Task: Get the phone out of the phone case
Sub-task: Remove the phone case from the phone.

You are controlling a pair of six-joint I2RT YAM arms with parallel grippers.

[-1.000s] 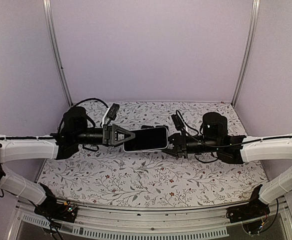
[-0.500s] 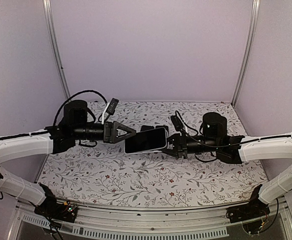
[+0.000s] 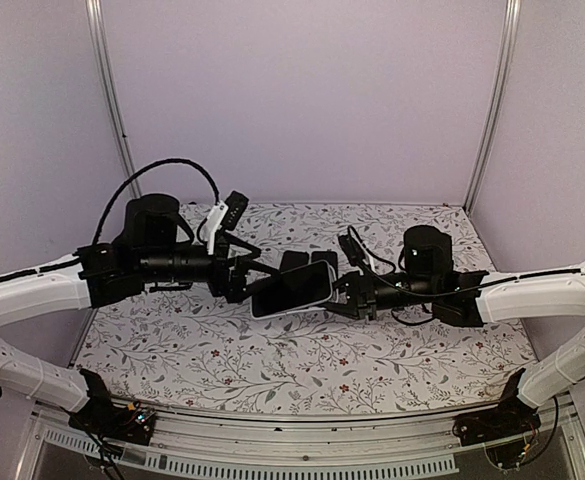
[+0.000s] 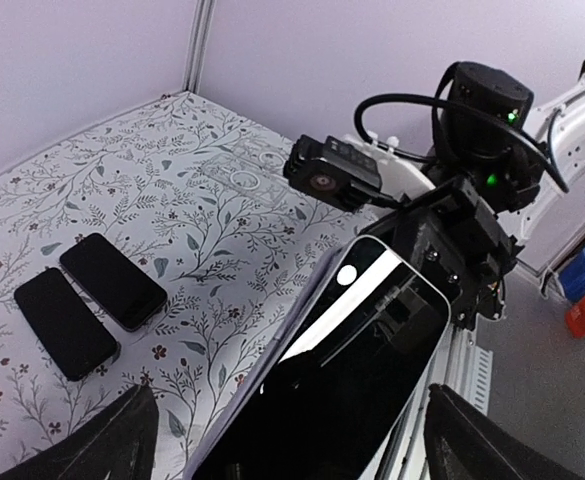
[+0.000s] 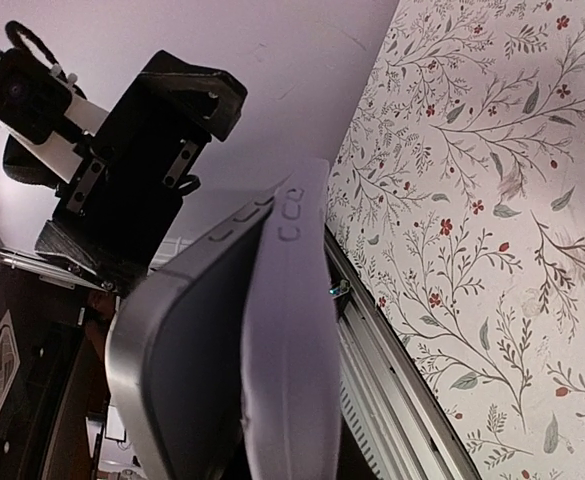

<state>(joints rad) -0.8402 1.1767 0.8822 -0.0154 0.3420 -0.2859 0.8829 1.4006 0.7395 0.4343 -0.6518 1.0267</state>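
Flowery cloth covers the table (image 3: 272, 370), and plain lilac walls (image 3: 302, 100) stand behind it. From the top, the phone (image 3: 290, 290) hangs in the air between the two arms, over the middle of the table. It is a flat slab with round corners. Its long side runs left to right, a little slanted, with the shiny screen up. The right gripper (image 3: 344, 292) pinches its right end tight. The left gripper (image 3: 240, 280) sits at its left end. Two small black phones (image 3: 307, 260) lie flat on the cloth just behind, side by side.

From the left wrist, the screen looks black and glossy like glass. The phone case (image 4: 262, 370) shows as a thin, pale strip along one long side. The left fingers (image 4: 112, 440) stand wide apart, one on each side of the phone's near end, not squeezing it.

From the right wrist, the phone is seen edge-on. Its rim is grey and smooth. The pale case lies along its back, with little button bumps. The right fingers are hidden here.
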